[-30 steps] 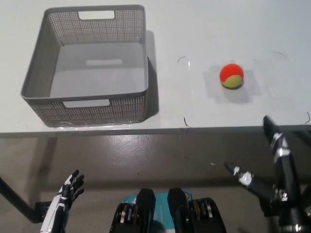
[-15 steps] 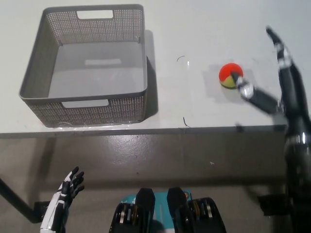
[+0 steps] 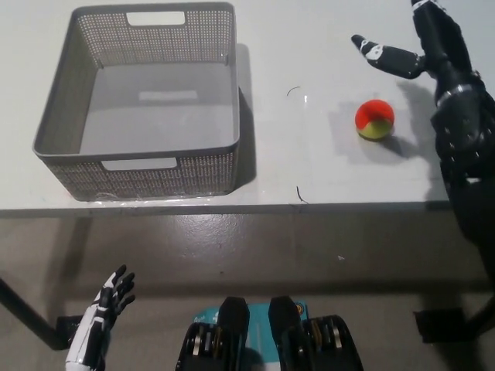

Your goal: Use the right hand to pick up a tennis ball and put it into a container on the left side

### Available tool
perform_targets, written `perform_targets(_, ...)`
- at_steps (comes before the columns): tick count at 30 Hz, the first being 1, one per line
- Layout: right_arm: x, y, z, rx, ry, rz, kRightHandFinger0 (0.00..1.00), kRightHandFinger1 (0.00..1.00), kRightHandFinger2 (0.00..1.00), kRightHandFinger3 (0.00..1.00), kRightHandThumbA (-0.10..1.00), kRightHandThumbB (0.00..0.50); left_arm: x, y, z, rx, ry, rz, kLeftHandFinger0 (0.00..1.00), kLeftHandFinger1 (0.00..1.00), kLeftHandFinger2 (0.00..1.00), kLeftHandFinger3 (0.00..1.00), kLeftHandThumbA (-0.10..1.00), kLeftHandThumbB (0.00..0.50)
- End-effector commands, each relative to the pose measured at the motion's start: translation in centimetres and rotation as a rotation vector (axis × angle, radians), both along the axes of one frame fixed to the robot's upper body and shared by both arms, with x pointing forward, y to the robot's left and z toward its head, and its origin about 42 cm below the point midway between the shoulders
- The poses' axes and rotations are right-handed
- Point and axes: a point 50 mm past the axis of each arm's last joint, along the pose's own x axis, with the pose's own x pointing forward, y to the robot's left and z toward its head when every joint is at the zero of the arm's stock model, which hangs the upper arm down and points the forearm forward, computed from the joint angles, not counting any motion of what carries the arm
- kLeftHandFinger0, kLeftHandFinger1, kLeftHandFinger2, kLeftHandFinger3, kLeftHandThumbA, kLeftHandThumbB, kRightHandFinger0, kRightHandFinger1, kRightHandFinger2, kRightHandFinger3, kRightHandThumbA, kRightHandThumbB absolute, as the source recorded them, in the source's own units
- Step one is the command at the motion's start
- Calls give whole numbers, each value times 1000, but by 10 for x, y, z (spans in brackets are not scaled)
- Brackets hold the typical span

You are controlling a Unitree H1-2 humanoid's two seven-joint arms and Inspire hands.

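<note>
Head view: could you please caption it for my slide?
Open black right hand above the tennis ball; grey basket empty.

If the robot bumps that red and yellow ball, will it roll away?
Probably yes. The ball is round and sits free on the smooth white table, with nothing beside it to stop it. It looks like a tennis ball, so likely light and a bit fuzzy, easy to grip. The open right hand is above it, not touching.

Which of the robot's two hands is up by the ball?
The black right hand, open above the table beside the tennis ball; the white left hand hangs low, below the table edge.
</note>
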Motion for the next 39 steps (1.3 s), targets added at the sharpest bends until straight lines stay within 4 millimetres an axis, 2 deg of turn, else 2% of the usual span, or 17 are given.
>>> perform_targets(1, 22, -7, 40, -42, -32, -22, 1000, 1000, 1000, 1000, 802, 448, 9, -4, 10, 8, -58, -37, 1000, 1000, 1000, 1000, 1000, 244)
perform_targets(3, 29, -12, 37, -42, 0, -35, 1000, 1000, 1000, 1000, 786, 448, 11, -6, 11, 15, -58, -50, 1000, 1000, 1000, 1000, 1000, 261)
perform_targets(7, 40, -23, 27, -74, 65, -67, 1000, 1000, 1000, 1000, 800, 452, 14, -9, 11, 29, -63, -76, 1000, 1000, 1000, 1000, 1000, 244)
perform_targets(11, 48, -26, 21, -86, 111, -78, 1000, 1000, 1000, 1000, 785, 458, 14, -9, 11, 32, -62, -86, 1000, 1000, 1000, 1000, 1000, 242)
perform_targets(12, 49, -26, 18, -92, 131, -82, 1000, 1000, 1000, 1000, 780, 448, 14, -9, 11, 27, -58, -84, 1000, 1000, 1000, 1000, 1000, 261)
perform_targets(17, 57, -29, 8, -87, 214, -91, 1000, 1000, 1000, 1000, 787, 482, 14, -9, 11, 25, -60, -87, 1000, 1000, 1000, 1000, 1000, 265)
perform_targets(25, 63, -18, -4, -77, 291, -62, 1000, 1000, 1000, 1000, 794, 496, 11, -7, 9, 18, -54, -90, 1000, 1000, 1000, 1000, 1000, 227)
perform_targets(30, 65, -3, -5, -86, 307, -36, 1000, 1000, 1000, 1000, 820, 492, 10, -6, 9, 24, -53, -87, 1000, 1000, 1000, 1000, 1000, 222)
perform_targets(33, 65, 2, -7, -90, 315, -23, 1000, 1000, 1000, 1000, 835, 475, 10, -6, 8, 23, -51, -89, 1000, 1000, 1000, 1000, 1000, 223)
perform_targets(39, 66, 10, -11, -96, 327, -6, 1000, 1000, 1000, 1000, 861, 479, 11, -5, 9, 26, -50, -92, 1000, 1000, 1000, 1000, 1000, 220)
